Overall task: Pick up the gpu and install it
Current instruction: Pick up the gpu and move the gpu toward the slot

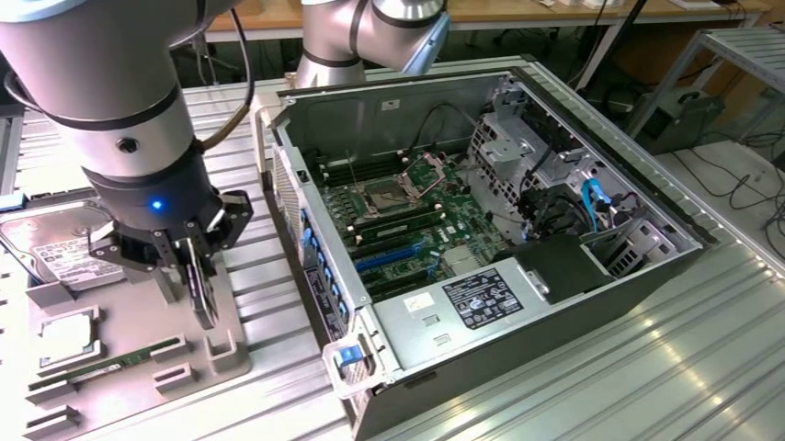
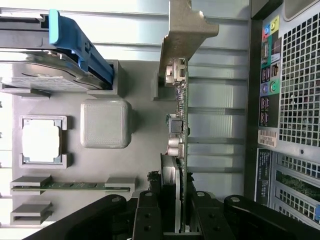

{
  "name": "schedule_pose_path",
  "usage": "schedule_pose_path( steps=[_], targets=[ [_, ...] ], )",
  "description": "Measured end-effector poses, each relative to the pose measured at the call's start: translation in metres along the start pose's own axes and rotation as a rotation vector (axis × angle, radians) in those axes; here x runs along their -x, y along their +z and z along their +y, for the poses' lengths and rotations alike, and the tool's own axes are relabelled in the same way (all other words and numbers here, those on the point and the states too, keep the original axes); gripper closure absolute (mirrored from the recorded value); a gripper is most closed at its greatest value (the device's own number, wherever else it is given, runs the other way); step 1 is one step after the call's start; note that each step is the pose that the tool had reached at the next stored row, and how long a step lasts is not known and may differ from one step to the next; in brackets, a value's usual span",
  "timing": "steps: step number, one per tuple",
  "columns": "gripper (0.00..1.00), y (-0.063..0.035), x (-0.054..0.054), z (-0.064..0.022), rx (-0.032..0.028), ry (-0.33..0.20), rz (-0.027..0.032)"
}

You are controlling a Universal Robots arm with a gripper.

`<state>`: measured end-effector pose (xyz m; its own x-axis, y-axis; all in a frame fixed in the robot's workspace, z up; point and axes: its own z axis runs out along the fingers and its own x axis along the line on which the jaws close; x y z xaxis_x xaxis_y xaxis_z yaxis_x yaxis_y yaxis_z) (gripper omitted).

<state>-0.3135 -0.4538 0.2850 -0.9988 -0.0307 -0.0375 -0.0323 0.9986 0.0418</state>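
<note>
one gpu [image 1: 206,308], pinched edge-on over the parts tray [image 1: 142,317]

two fingers [image 2: 150,215] pinch the card across its flat faces, its metal bracket [image 2: 186,30] pointing away, right at the grey stand [image 2: 156,82] on the tray; whether it is clear of the stand i cannot tell. beside it lie a ram stick [image 1: 117,363], a processor chip [image 2: 41,140] and a hard drive [image 1: 55,248]. just beyond, on the ribbed desk [image 1: 638,367], the open computer case [image 1: 405,110] shows blue card slots [image 1: 392,255]. with so narrow a grip the card could pivot or slip, its bracket could snag the case rim, and a skewed edge could miss the slot. the hard drive's sticker and the black label [image 1: 481,299] in the case are too small to read.
</note>
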Motion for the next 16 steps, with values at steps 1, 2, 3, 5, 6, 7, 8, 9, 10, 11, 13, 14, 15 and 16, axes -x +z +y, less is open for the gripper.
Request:
schedule_pose_path(
  steps=[1, 2, 3, 5, 6, 7, 8, 9, 10, 11, 13, 14, 15, 16],
  targets=[
    [0.72, -0.0016, 0.0, 0.0001, 0.0001, 0.0, 0.0],
    [0.72, -0.0033, 0.0, 0.0001, 0.0004, 0.0, -0.0002],
    [0.72, -0.0052, 0.0, 0.0002, 0.0004, 0.0, -0.0001],
    [0.72, -0.0091, 0.0, 0.0004, 0.0004, 0.0, -0.0001],
    [0.72, -0.0106, 0.0, 0.0004, 0.0006, 0.0, 0.0],
    [0.72, -0.0121, 0.0, 0.0005, 0.0007, 0.0, 0.0],
    [0.72, -0.0139, 0.001, 0.0006, 0.0008, 0.0, 0.0001],
    [0.72, -0.0158, 0.001, 0.0007, 0.0014, 0.0, 0.0],
    [0.72, -0.0178, 0.001, 0.0007, 0.0021, 0.0, 0.0001],
    [0.72, -0.0197, 0.001, 0.0008, 0.0037, 0.0, 0.0002],
    [0.72, -0.024, 0.001, 0.001, 0.0046, 0.0, 0.0003],
    [0.72, -0.0258, 0.001, 0.0011, 0.0047, 0.0, 0.0003],
    [0.72, -0.0272, 0.001, 0.0011, 0.0048, 0.0, 0.0002],
    [0.72, -0.0288, 0.001, 0.0012, 0.0048, 0.0, 0.0003]
  ],
)
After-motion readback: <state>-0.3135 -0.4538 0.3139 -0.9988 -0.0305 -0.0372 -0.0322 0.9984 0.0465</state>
